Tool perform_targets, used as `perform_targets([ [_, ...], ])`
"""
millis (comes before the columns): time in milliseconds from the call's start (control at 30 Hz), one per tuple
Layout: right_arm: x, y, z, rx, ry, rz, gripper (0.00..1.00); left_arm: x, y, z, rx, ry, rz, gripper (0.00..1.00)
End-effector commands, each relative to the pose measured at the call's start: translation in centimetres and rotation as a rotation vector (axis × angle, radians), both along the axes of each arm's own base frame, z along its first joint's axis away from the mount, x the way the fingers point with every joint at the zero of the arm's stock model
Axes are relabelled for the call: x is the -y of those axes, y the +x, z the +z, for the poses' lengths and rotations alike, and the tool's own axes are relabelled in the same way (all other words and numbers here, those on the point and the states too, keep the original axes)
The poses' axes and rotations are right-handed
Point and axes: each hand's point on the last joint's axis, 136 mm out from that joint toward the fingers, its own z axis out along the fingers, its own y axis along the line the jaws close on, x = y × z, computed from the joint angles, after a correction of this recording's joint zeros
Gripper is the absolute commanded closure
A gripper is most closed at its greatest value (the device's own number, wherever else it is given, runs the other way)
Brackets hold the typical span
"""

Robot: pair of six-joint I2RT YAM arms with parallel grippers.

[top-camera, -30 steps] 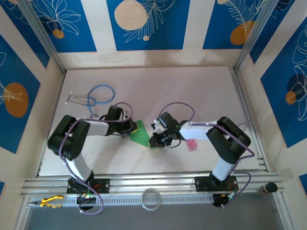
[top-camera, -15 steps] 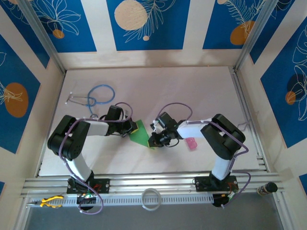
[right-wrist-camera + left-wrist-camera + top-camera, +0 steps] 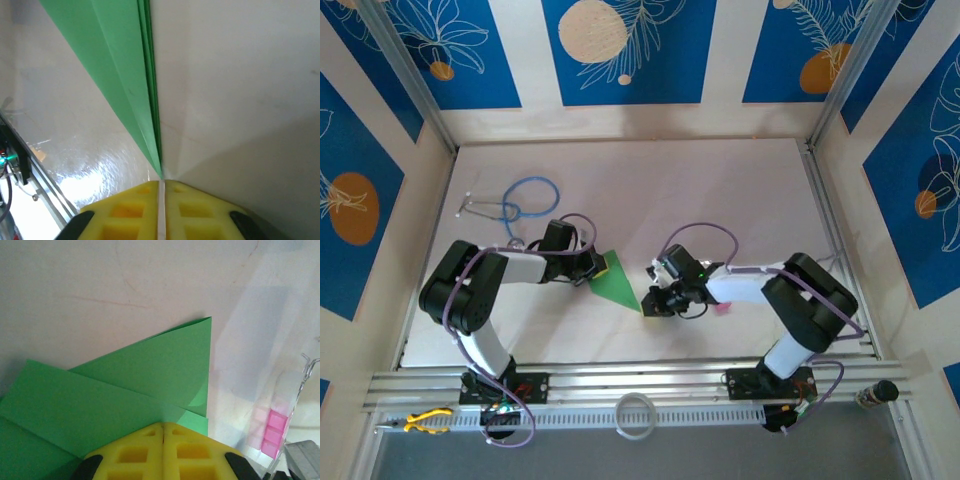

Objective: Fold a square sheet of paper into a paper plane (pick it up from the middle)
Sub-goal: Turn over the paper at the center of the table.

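Green paper (image 3: 616, 283), folded narrow, clamped by closed left gripper (image 3: 605, 265), tip free just in front of right gripper (image 3: 649, 302); mid-fold, likely needed another crease.

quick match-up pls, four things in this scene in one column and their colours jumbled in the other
Things:
1 paper
2 stethoscope
3 pliers
4 ring

Colours:
a white
b green
c blue tube
d yellow handles

Pairs: 1-b, 2-c, 3-d, 4-a
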Motion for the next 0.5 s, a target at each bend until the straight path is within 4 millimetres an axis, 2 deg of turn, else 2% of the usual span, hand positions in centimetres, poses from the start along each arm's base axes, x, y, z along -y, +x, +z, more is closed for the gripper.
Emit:
perform_targets([
  [0,0.8,0.8,1.4,0.049,-0.021,-0.076,0.80,-1.7,-1.1,-2.4,-0.074,0.080,0.031,0.96],
  [133,0.6,1.5,2.8,0.062,0.012,-0.111,0.69,-1.7,-0.9,-2.4,-0.081,0.077,0.038,0.96],
  [267,-0.4,1.3,3.2,-0.011,0.051,-0.104,0.67,-1.4,-0.7,-2.5,-0.094,0.061,0.050,0.96],
  [467,-1.5,1.1,2.6,-0.100,0.082,-0.113,0.65,-1.6,-0.8,-2.8,-0.109,0.062,0.075,0.96],
])
